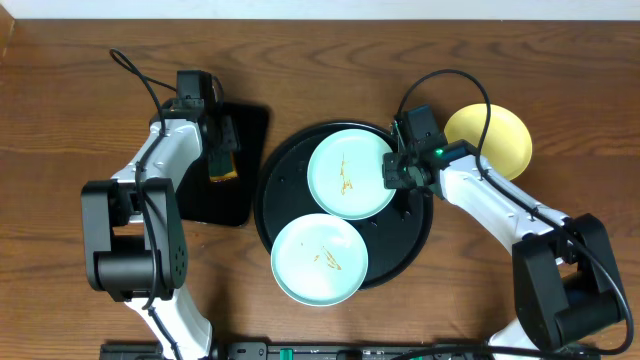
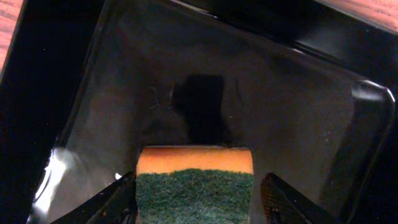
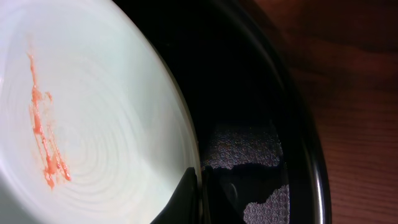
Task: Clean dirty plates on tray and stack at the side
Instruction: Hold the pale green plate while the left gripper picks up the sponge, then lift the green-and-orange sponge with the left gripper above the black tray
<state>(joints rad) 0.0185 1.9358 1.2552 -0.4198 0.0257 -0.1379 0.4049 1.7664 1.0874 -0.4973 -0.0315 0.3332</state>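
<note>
Partly cut off by the bottom edge of the left wrist view, a sponge (image 2: 194, 180) lies in the rectangular black tray (image 2: 261, 93). Its green scouring face is up over an orange body, and its long side runs across between the fingers (image 2: 115, 202). The left gripper (image 2: 198, 202) is spread to either side of it. A thin dark gap shows at one finger, and whether the other touches is hard to tell.

On the round black tray (image 1: 410, 235) two mint plates lie flat, face up, each with orange smears. The upper mint plate (image 1: 345, 180) lies within the rim, while the lower mint plate (image 1: 318, 262) overhangs the tray's near edge. The right gripper (image 1: 392, 172) is pressed together on the upper mint plate's right rim. In its wrist view a dark finger (image 3: 186, 196) laps over that rim, and the other finger shows close beside it. The yellow plate (image 1: 495, 140) sits apart on the desk (image 1: 80, 80), right of the tray, its left edge behind the right arm.
</note>
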